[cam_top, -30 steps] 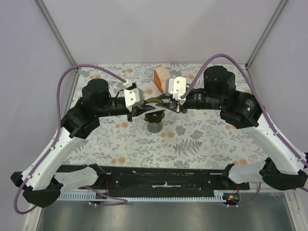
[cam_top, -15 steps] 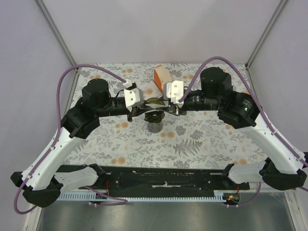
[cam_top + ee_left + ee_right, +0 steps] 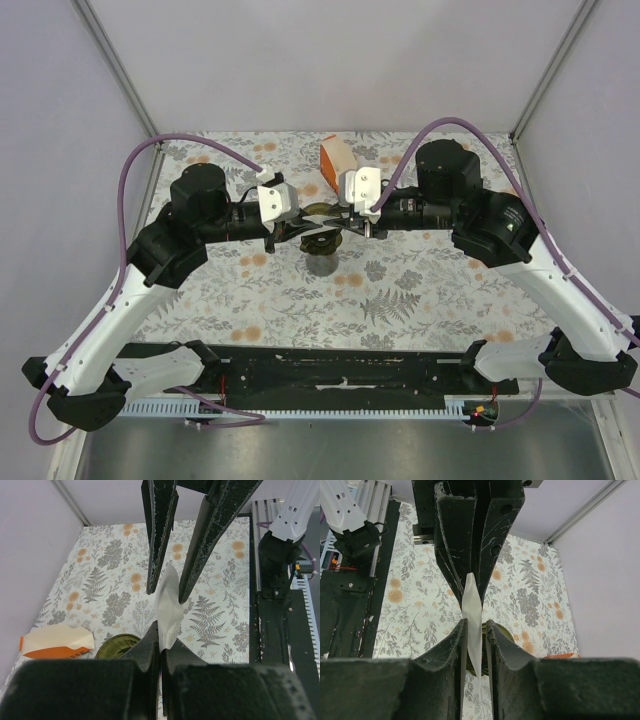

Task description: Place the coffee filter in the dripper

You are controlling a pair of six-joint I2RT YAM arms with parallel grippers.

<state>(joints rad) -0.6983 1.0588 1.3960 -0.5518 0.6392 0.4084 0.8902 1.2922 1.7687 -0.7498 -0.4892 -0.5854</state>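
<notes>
Half done at best: coffee filter (image 3: 168,607) pinched in left gripper (image 3: 161,642) jaws, loosely straddled by narrowly parted right gripper (image 3: 476,625) jaws, above dripper (image 3: 117,646); seating not yet done.

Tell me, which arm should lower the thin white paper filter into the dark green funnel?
Probably left: the left gripper pinches the white paper filter above the dark dripper; the right gripper stands open around it.

Coffee filter (image 3: 168,607): plain white, no print.
Dripper (image 3: 117,645), lower left of the left wrist view: dark olive-green.
Filter pack (image 3: 57,642): cream with an orange edge.
Table cover (image 3: 400,290): off-white, grey fern and leaf print, scattered orange blossoms.
Cables (image 3: 180,140): purple.
Walls (image 3: 330,60): pale lilac-grey.
</notes>
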